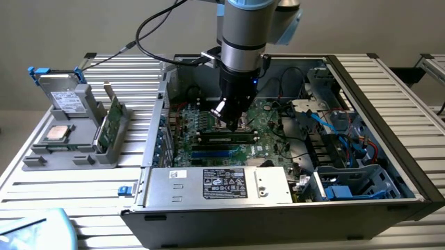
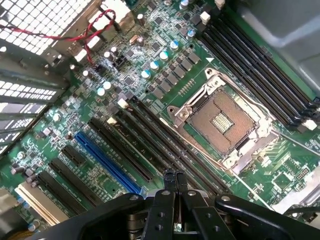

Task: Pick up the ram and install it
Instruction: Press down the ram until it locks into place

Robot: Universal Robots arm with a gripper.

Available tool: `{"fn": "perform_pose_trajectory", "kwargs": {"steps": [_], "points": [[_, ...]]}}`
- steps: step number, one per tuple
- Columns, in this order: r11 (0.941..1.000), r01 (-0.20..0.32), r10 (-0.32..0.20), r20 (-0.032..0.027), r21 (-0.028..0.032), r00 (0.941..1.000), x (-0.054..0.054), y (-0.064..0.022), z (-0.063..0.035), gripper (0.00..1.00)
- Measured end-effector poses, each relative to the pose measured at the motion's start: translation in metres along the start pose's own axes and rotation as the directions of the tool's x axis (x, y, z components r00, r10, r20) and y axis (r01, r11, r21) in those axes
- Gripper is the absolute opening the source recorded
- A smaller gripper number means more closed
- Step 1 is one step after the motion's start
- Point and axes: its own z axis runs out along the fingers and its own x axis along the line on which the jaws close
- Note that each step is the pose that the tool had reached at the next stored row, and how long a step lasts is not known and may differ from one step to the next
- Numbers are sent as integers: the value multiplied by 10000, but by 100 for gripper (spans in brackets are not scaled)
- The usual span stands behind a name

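Note:
In the exterior view my gripper reaches down into the open computer case, over the green motherboard. A dark ram stick with a pale label lies along a memory slot just in front of the fingertips. The wrist view shows my gripper shut, its tips pressed together with nothing between them, right above the long black memory slots. I cannot tell whether the tips touch the ram. Another green board stands upright in the grey holder outside the case.
The open processor socket sits beside the slots, and a blue slot lies on their other side. A silver power supply fills the case front; blue and red cables crowd the exterior view's right. A processor chip rests on the holder.

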Motion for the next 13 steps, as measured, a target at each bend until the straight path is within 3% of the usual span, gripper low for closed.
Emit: {"fn": "perform_pose_trajectory", "kwargs": {"steps": [6,13], "points": [[9962,-866,866,26,-17,9962,0,0,0,11],[9820,-1889,1889,54,-41,9820,0,0,0,11]]}}
